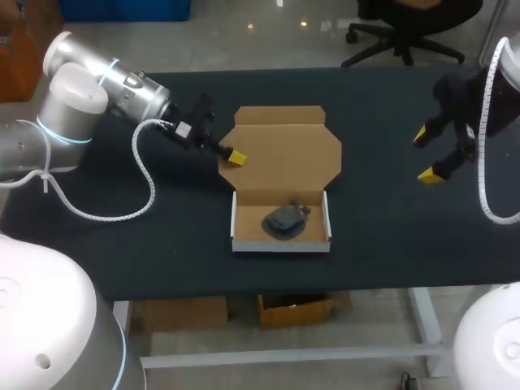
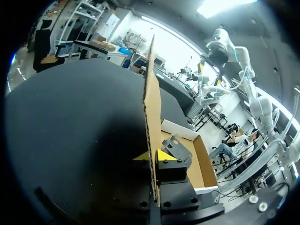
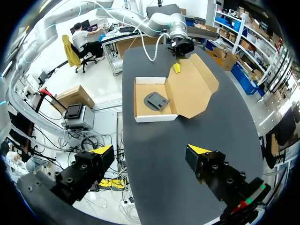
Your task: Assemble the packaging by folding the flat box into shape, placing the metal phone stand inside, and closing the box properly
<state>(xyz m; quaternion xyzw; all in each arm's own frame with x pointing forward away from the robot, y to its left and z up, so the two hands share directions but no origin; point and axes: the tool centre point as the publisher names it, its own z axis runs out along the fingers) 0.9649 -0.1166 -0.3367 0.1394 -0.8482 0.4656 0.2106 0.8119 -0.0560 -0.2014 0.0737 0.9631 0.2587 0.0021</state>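
Observation:
The box tray (image 1: 281,244), white outside and brown inside, stands mid-table with the dark metal phone stand (image 1: 284,220) lying in it. Its brown lid (image 1: 284,150) is folded open behind the tray. My left gripper (image 1: 234,155) is shut on the lid's left edge. In the left wrist view the lid's cardboard (image 2: 152,108) runs edge-on between the yellow tips of that gripper (image 2: 153,155), with the stand (image 2: 177,148) beside it. My right gripper (image 1: 426,156) hangs open over the table's right part, well away from the box (image 3: 152,112); nothing is between its fingers (image 3: 151,150).
The dark table top (image 1: 390,236) stretches bare to the right and in front of the box. My left arm's white cable (image 1: 138,175) loops over the table at the left.

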